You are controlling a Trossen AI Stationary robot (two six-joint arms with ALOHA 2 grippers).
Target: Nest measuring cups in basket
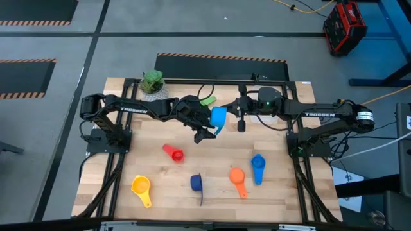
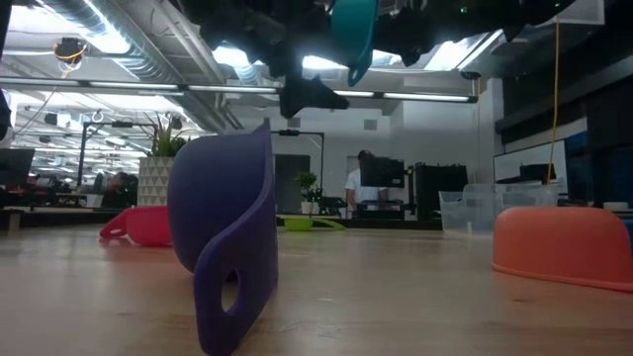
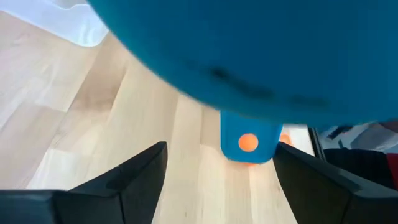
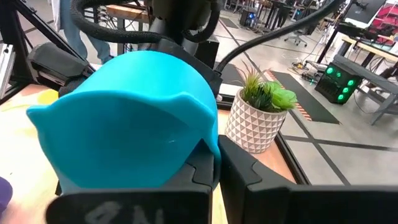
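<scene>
The right gripper hangs above the middle of the table with its fingers pressed together on the rim of a light blue measuring cup, which it holds clear of the wood. In the right wrist view the cup's bowl fills the space just ahead of that claw. The left gripper sits just on the other side of the cup, its two fingers spread wide apart. The cup's short handle hangs in the gap between them without touching either.

Below and on the near side of both claws, five cups lie apart on the table: a red one, a yellow one, a dark blue one, an orange one and a blue one. A green cup lies on the far side of the left gripper, and a white-potted plant stands beyond it. The clear basket shows in the low view, far back on the table, well below the raised cup.
</scene>
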